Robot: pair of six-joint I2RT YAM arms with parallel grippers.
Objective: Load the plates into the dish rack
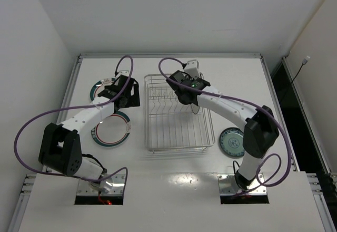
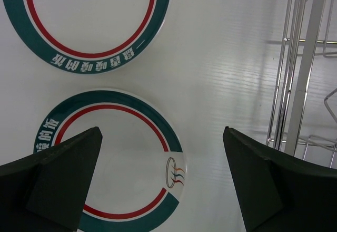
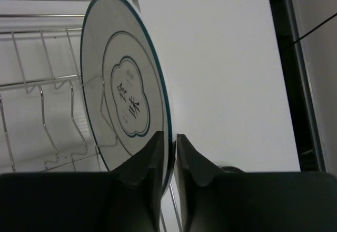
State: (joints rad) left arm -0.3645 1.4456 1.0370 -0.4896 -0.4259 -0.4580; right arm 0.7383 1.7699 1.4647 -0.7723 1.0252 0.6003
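Plate (image 3: 126, 84) looks stiff, slick, chippable: right pincer (image 3: 171, 153) pinches its rim at frame bottom; left pincer (image 2: 162, 133) spread.

White plate (image 3: 126, 79), thin dark rings

Two plates (image 1: 111, 131) left of dish rack (image 1: 179, 148), another plate (image 1: 230, 141) right.

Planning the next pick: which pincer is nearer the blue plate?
Right. The right pincer, gripping a plate, is over the rack, which the blue plate lies beside; the left pincer hangs open on the rack's other side.
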